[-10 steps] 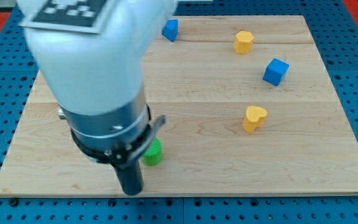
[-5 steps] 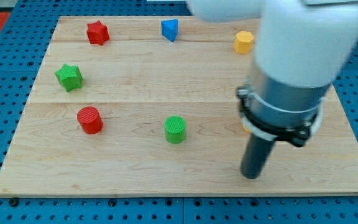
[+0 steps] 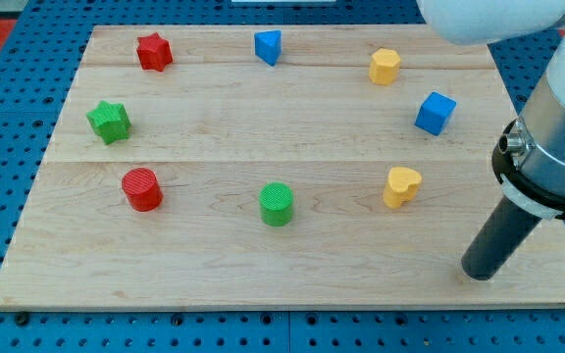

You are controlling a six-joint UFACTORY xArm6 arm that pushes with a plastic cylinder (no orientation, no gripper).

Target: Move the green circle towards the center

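The green circle (image 3: 277,204) stands on the wooden board (image 3: 292,265), a little below the board's middle. My tip (image 3: 480,274) rests on the board near the view's bottom right, far to the right of the green circle and a little lower. It touches no block. The nearest block to my tip is a yellow heart (image 3: 401,186), up and to its left.
A red circle (image 3: 142,188) and a green star (image 3: 109,121) lie at the left. A red star (image 3: 153,51), a blue triangle (image 3: 268,46) and a yellow hexagon (image 3: 385,66) line the top. A blue cube (image 3: 436,113) sits at the right.
My arm has swept from the view's bottom left across to the bottom right. The green circle moved right and slightly up, from about the lower left to below the middle.
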